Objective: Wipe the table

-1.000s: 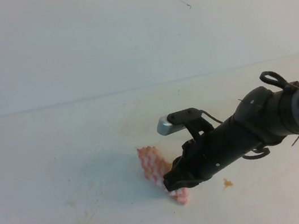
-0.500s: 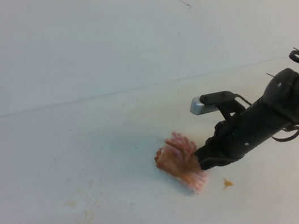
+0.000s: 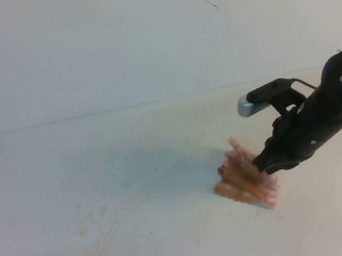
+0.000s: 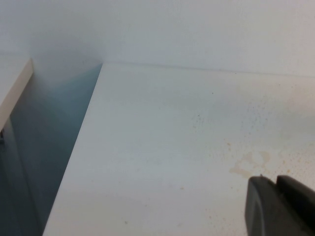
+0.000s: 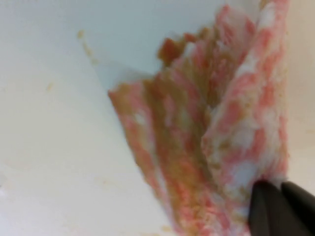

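Your right gripper [image 3: 264, 166], pinching the brown-soiled cloth [image 3: 245, 180] at the table's [image 3: 98, 166] right side, may respread that soil; left gripper [image 4: 279, 209], fingers together, hangs over the left part.

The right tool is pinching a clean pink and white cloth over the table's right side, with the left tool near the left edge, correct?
Not clean: the right wrist view shows brown smears across the cloth. Otherwise yes: the right tool pinches it over the table's right side, and the left tool is near the left edge.
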Motion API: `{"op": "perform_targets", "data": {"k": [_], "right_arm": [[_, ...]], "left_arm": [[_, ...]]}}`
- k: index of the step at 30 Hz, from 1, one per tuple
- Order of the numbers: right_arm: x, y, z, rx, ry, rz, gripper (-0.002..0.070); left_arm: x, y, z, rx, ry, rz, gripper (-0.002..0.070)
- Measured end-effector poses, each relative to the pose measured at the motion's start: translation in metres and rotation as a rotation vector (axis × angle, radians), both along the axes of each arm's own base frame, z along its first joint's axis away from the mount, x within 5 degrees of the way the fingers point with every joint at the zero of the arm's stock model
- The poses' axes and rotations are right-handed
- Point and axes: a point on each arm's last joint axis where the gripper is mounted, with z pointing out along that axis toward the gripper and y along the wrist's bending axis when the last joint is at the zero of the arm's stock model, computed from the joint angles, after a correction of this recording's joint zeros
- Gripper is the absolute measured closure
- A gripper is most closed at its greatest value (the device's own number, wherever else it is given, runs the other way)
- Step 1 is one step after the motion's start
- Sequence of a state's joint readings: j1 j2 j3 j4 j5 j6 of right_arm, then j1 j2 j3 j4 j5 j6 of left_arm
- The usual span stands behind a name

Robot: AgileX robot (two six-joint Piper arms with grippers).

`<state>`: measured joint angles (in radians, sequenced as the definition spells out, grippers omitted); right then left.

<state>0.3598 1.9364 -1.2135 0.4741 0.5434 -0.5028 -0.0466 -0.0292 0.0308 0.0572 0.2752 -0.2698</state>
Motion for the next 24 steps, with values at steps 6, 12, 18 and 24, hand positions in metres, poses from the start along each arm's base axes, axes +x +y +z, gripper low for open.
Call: {"op": "perform_targets", "data": {"k": [6,12,18,24], "right_arm": [[-0.004,-0.036,0.043,-0.021,-0.093,-0.078,0.067],[-0.016,-0.083,0.079,-0.036,-0.162,-0.168,0.067],[-0.027,-0.097,0.091,-0.118,-0.162,-0.128,0.0625],[-0.029,-0.098,0.09,-0.125,-0.144,-0.123,0.0414]], "left_arm": [[0.0,0.0,0.0,0.0,0.0,0.0,0.0675],[0.0,0.0,0.0,0.0,0.0,0.0,0.0675],[0.0,0.0,0.0,0.0,0.0,0.0,0.0675],[0.0,0.0,0.0,0.0,0.0,0.0,0.0675]]}}
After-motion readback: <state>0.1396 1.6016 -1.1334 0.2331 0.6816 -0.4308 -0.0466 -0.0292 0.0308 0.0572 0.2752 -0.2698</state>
